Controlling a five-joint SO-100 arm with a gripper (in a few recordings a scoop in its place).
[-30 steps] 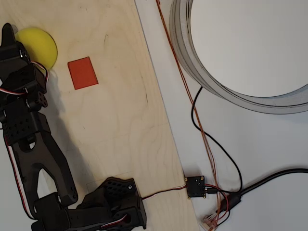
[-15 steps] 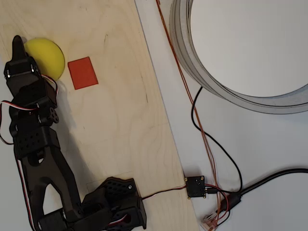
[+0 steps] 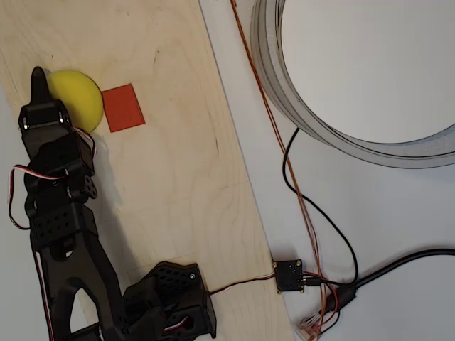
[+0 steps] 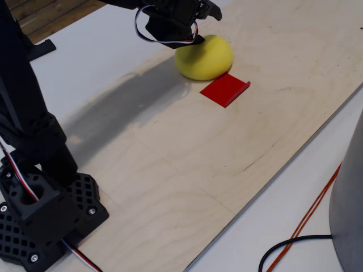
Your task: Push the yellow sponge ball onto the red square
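The yellow sponge ball (image 3: 78,98) (image 4: 205,56) rests on the wooden board, its right edge meeting the left edge of the red square (image 3: 122,107) (image 4: 225,89). My black gripper (image 3: 39,79) (image 4: 209,8) is part open, with its pointed tip pressed against the ball's left side in the overhead view. In the fixed view the gripper hangs over the ball's far top. The part of the ball under the gripper is hidden.
The wooden board (image 3: 178,177) ends at a slanted right edge, with white table beyond it. A large grey ring (image 3: 284,85) lies at the upper right. Cables (image 3: 306,206) and a small black connector board (image 3: 289,275) sit at the lower right. The arm's base (image 3: 170,305) stands at the bottom.
The gripper has swept down and right in the overhead view, pushing the ball with it. The ball has gone from apart from the red square to touching its edge.
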